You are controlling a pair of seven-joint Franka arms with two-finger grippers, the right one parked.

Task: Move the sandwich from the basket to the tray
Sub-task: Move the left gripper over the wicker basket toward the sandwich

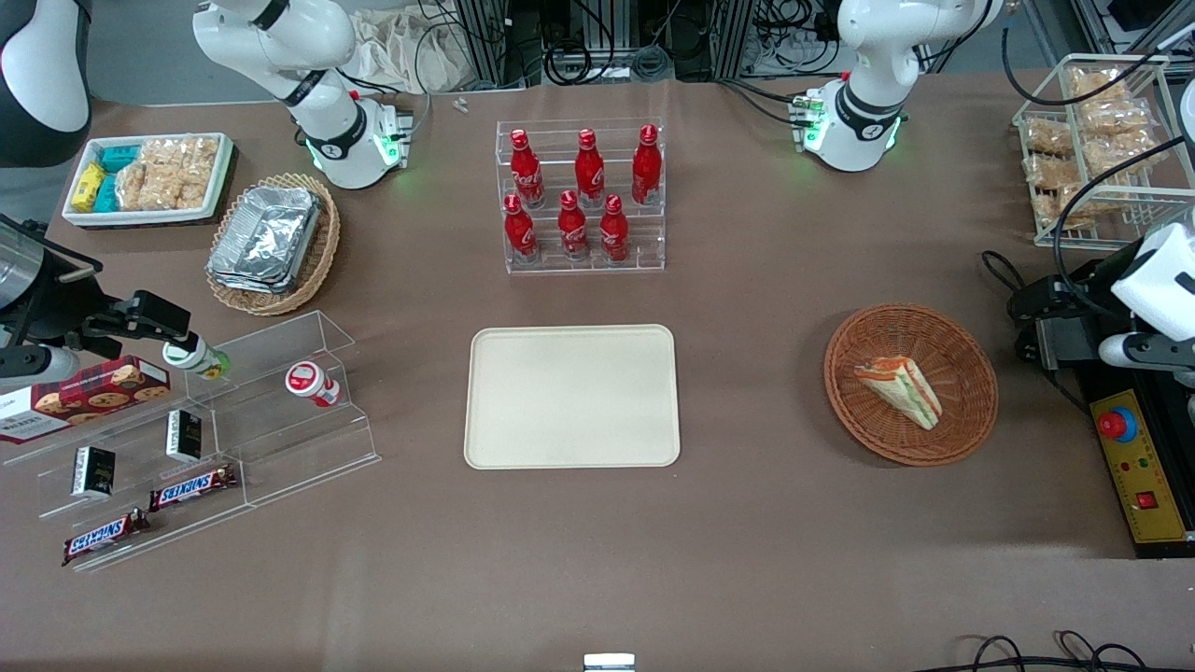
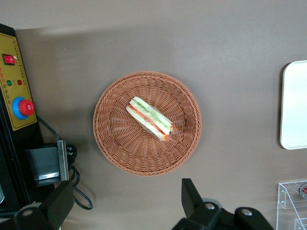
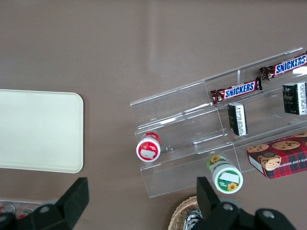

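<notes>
Sandwich (image 2: pixel 149 118) in basket (image 2: pixel 115 143), gripper (image 2: pixel 125 201) above

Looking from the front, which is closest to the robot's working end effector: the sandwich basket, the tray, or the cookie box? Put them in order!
The end effector, fingers open, hangs above the table at the working arm's end.
1. Basket, holding the sandwich: at the working arm's end.
2. Tray: mid-table.
3. Cookie box: on the clear shelf at the parked arm's end.

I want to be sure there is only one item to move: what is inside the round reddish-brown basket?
The basket holds a single sandwich lying on the weave. Whatever is beneath the sandwich is covered. The gripper hangs open above the table beside the basket, holding nothing.
</notes>
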